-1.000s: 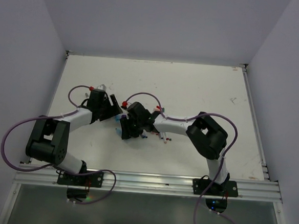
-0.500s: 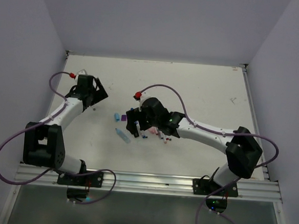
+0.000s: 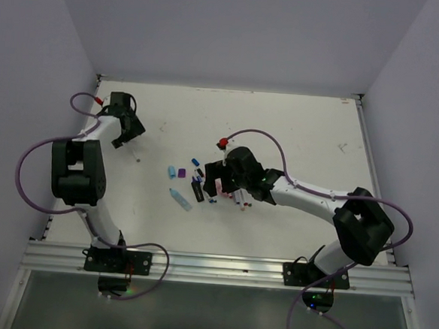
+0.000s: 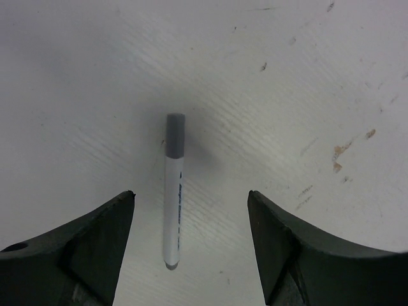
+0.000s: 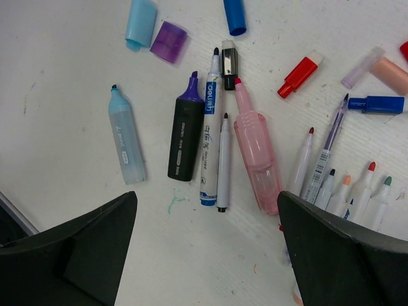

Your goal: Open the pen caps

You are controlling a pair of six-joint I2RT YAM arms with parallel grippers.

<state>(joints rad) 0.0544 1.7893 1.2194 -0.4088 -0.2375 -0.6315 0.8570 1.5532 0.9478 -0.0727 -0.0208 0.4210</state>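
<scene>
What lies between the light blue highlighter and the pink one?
Right wrist view: a black highlighter with purple tip, a blue-labelled white marker and a slim white pen, all uncapped.

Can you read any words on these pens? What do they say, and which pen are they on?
"deli": on the blue band of the blue-and-white marker; its smaller print is unreadable.
Print on the light blue highlighter: too small to read.
Print on the black highlighter: too small to read.
Print on the white pen with the grey end: too blurred to read.
</scene>
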